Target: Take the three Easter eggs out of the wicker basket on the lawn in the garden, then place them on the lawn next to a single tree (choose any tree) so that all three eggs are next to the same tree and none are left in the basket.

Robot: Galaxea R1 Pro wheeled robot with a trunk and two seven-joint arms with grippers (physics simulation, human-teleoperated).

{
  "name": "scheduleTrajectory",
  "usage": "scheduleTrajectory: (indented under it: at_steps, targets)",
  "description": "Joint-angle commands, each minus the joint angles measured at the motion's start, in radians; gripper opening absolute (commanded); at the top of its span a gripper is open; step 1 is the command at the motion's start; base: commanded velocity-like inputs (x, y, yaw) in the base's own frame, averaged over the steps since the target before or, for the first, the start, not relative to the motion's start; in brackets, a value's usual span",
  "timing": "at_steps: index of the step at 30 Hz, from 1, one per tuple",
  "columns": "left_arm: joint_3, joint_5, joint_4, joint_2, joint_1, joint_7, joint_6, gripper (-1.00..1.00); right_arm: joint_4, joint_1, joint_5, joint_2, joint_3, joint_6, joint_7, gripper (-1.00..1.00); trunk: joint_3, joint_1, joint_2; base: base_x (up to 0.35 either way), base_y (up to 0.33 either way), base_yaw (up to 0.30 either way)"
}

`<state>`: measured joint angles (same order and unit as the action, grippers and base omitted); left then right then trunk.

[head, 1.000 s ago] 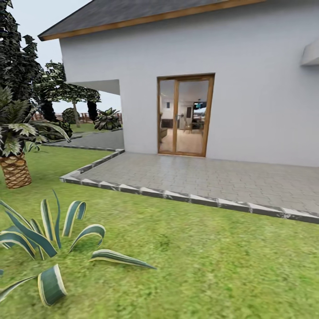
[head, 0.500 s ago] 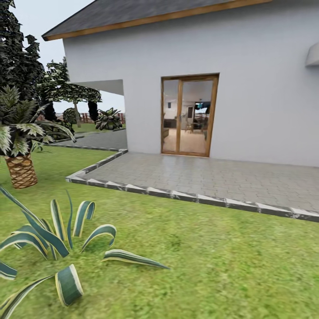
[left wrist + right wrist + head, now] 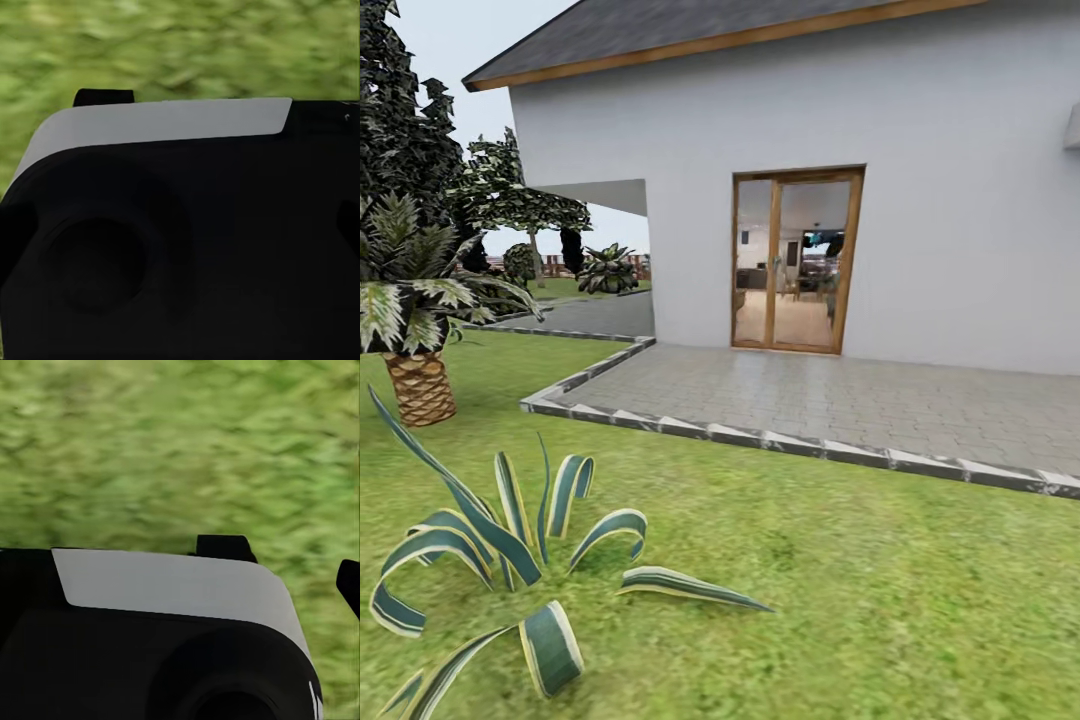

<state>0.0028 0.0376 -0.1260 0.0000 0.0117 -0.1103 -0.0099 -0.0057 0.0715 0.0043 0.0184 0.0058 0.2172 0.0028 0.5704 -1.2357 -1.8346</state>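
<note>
The Easter eggs and the wicker basket are out of view. The lawn (image 3: 880, 590) spreads across the near part of the head view. Far off at the left stands a tree (image 3: 536, 256) with a slim pale trunk and dark blocky leaves. In the left wrist view my left gripper (image 3: 180, 225) hangs over a black and white part of my own body, its dark fingertips at the frame's two sides with nothing between them. My right gripper (image 3: 180, 585) looks the same, one fingertip (image 3: 349, 583) standing out against blurred grass.
A striped agave plant (image 3: 510, 560) grows close at the near left. A short palm (image 3: 420, 385) with a scaly trunk stands behind it. A paved patio (image 3: 840, 400) with a stone kerb fronts the white house and its glass door (image 3: 795, 262).
The whole head picture has slid to the right and the agave has come closer, so the camera has moved sideways to the left. Nothing in the garden itself has moved.
</note>
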Motion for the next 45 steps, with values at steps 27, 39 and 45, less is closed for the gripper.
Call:
scheduleTrajectory:
  at_steps: [27, 39, 45]
  targets:
    - [0.001, 0.004, -0.001, 0.006, 0.001, -0.003, -0.001, 1.00, 0.001, 0.001, 0.000, 0.000, 0.000, 0.004, 0.000, 1.00, 0.001, 0.000, 0.000, 0.006, 0.152, 0.000]
    - [0.001, 0.004, -0.001, 0.006, 0.000, -0.003, -0.001, 1.00, 0.001, 0.001, 0.000, 0.000, 0.000, 0.004, 0.000, 1.00, 0.001, 0.000, 0.000, 0.000, 0.295, 0.000]
    - [0.001, 0.004, -0.001, 0.006, 0.001, -0.003, -0.001, 1.00, 0.001, 0.001, 0.000, 0.000, 0.000, 0.004, 0.000, 1.00, 0.001, 0.000, 0.000, 0.000, 0.285, 0.000]
